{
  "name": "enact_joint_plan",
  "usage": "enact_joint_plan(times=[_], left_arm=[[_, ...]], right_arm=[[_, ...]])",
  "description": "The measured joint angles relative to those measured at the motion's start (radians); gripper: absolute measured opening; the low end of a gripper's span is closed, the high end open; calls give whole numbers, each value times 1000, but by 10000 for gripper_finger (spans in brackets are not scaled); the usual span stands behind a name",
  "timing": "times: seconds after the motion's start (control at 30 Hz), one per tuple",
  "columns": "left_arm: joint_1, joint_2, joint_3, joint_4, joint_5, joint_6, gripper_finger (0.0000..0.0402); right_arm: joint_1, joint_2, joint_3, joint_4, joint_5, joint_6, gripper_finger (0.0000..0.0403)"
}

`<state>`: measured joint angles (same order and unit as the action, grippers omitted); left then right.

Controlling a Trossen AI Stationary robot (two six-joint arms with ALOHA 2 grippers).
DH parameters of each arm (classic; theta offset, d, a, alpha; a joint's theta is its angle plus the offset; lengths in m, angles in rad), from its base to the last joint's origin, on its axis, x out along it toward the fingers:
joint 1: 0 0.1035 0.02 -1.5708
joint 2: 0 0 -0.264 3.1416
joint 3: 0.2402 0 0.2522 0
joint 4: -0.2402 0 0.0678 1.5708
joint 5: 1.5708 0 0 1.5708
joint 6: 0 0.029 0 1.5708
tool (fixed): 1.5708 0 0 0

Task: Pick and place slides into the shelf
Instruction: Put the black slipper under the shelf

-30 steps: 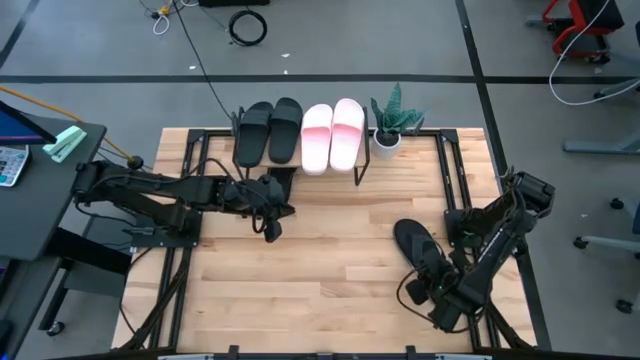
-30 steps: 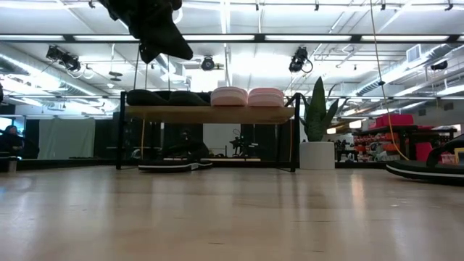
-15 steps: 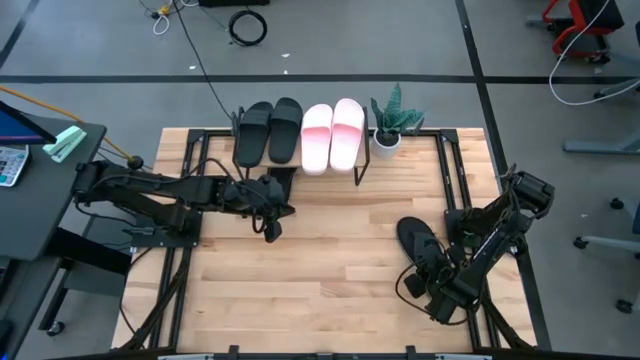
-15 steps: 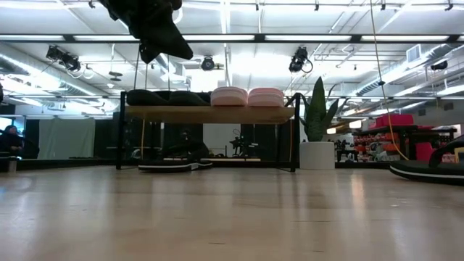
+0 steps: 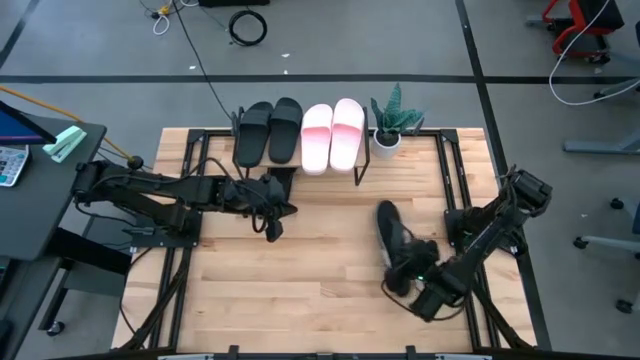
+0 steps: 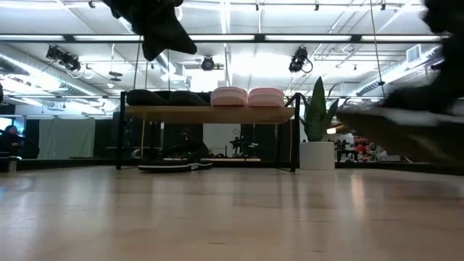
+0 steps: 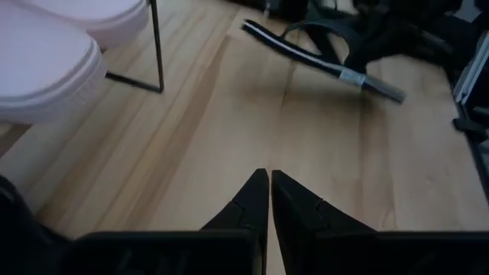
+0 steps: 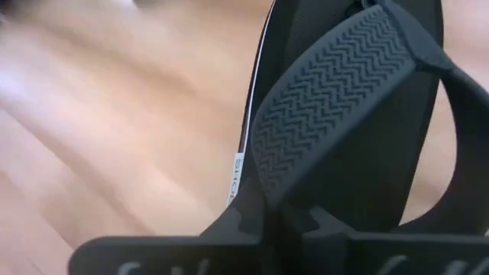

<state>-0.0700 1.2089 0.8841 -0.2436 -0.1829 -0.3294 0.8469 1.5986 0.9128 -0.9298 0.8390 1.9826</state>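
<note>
Two black slides point(image 5: 268, 130) and two pale pink slides point(image 5: 332, 132) lie side by side on the shelf point(image 6: 210, 114) at the table's far edge. A thin black sandal point(image 6: 170, 165) rests on the tabletop under the shelf. My right gripper point(image 5: 406, 270) is at the right of the table, shut on another thin black sandal point(image 5: 390, 235), which shows blurred in the low view point(image 6: 395, 125). My left gripper point(image 5: 272, 230) hangs shut above the table, just in front of the shelf, with nothing between its fingers point(image 7: 269, 191). My right gripper pinches the sandal's ribbed strap point(image 8: 328, 114) between its two fingers point(image 8: 248, 221), which come slanting down from the table's near right. The sandal is lifted off the tabletop and tilted, its sole edge point(image 7: 306, 55) sloping and its free end toward the shelf.
A potted plant point(image 5: 388, 125) stands just right of the shelf. Black metal rails point(image 5: 455, 190) run along the table's left and right sides. Bare wood point(image 5: 320, 260) lies between the two arms.
My right gripper has swung toward the table's middle and turned. The thin sandal has gone with it: it lay flat near the right edge, and now it is lifted, tilted and turned, with its free end pointing toward the shelf.
</note>
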Motion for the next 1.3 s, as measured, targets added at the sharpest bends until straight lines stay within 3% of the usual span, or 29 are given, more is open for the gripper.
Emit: enact_joint_plan(times=[0.1,0.17,0.3,0.43,0.57,0.73,1.0,1.3], left_arm=[[0,0,0,33,0,1,22],[0,0,0,44,0,0,25],[0,0,0,60,0,1,32],[-3,0,0,59,0,1,33],[-7,0,0,59,0,3,27],[-10,0,0,59,0,48,21],[-13,0,0,59,0,54,32],[-13,0,0,59,0,53,26]], right_arm=[[-87,0,18,164,172,-199,11],[-159,0,18,332,194,-391,12],[-310,0,18,654,63,-774,6],[-437,0,18,813,-59,-966,8],[-533,18,18,859,-209,-1009,6],[-561,115,18,944,-314,-1016,6],[-607,175,17,968,-250,-1047,5],[-718,175,17,968,-329,-1184,44]])
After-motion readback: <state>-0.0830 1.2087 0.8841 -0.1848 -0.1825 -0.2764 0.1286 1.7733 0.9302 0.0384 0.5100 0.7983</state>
